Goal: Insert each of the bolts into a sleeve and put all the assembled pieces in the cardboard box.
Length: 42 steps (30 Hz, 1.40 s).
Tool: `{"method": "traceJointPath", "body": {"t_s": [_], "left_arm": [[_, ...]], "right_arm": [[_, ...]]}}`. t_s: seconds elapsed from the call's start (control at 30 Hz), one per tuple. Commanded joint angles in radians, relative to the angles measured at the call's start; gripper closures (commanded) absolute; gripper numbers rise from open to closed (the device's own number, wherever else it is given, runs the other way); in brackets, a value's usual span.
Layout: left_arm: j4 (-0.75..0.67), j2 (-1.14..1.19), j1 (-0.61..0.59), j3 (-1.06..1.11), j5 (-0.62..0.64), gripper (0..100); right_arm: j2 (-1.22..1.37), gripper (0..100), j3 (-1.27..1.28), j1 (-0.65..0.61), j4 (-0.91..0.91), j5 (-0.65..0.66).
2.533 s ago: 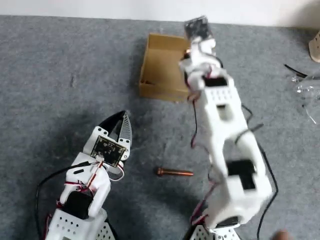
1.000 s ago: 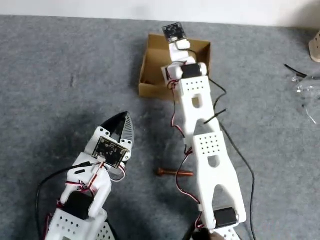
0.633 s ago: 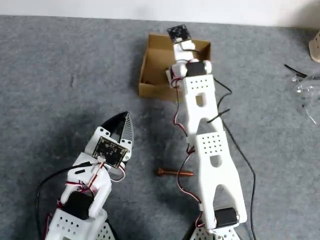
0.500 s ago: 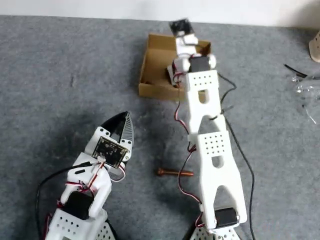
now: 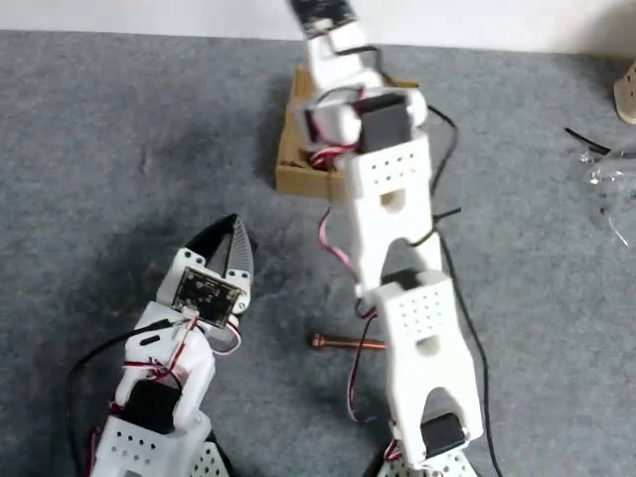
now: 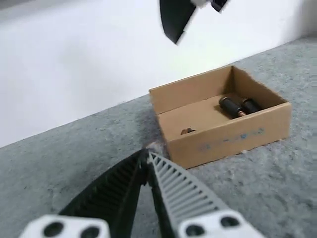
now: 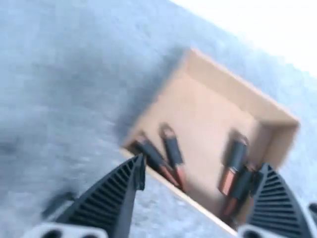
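The loose bolt (image 5: 346, 343) lies on the carpet well short of the box (image 5: 301, 179), thin, stiff, light and likely to roll, so I'd pinch it mid-shank with my right gripper (image 7: 200, 168), spread empty above the box; my left gripper (image 6: 147, 154) is pressed together.

Under me lay a grey carpet (image 5: 109, 119). It looked rough and fuzzy, and it spread out on every side. At the far end it met a white wall (image 5: 149, 14) in one straight line. The wall was plain and bright. Off to the right, some thin black wires (image 5: 586, 141) and bits of clear plastic (image 5: 611, 174) lay on the carpet. A pale tan thing (image 5: 627, 94) poked in at that edge, and I could not tell what it was. The light was soft. A dim shadow (image 5: 139, 253) sat on the carpet.
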Motion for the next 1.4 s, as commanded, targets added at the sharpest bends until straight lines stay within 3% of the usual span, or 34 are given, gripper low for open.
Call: {"method": "traceJointPath", "body": {"t_s": [0.0, 0.33, 0.7, 0.87, 1.07, 1.2, 1.27, 1.37], "left_arm": [[-0.025, 0.001, -0.036, 0.021, 0.011, 99], [-0.025, 0.001, -0.036, 0.021, 0.011, 99], [-0.025, -0.001, -0.047, 0.021, 0.011, 99], [-0.028, -0.004, -0.116, 0.021, 0.009, 99], [-0.043, -0.005, -0.208, 0.021, 0.006, 99], [-0.011, -0.01, -0.338, 0.021, 0.012, 99], [0.041, -0.01, -0.415, 0.016, 0.012, 99], [0.1, -0.012, -0.529, -0.007, 0.029, 99]], "right_arm": [[-0.101, 69.5, -0.14, -0.099, 0.022, -0.009], [-0.231, 69.5, -0.062, -0.208, 0.024, -0.005], [-0.673, 69.5, 0.751, -0.213, 0.016, -0.005], [-0.814, 69.5, 1.061, -0.211, -0.065, -0.009], [-0.851, 69.5, 1.472, -0.245, -0.335, -0.058], [-0.849, 69.5, 1.664, -0.292, -0.512, -0.107], [-0.852, 69.5, 1.713, -0.312, -0.561, -0.157], [-0.848, 69.5, 1.718, -0.348, -0.599, -0.33]]}}
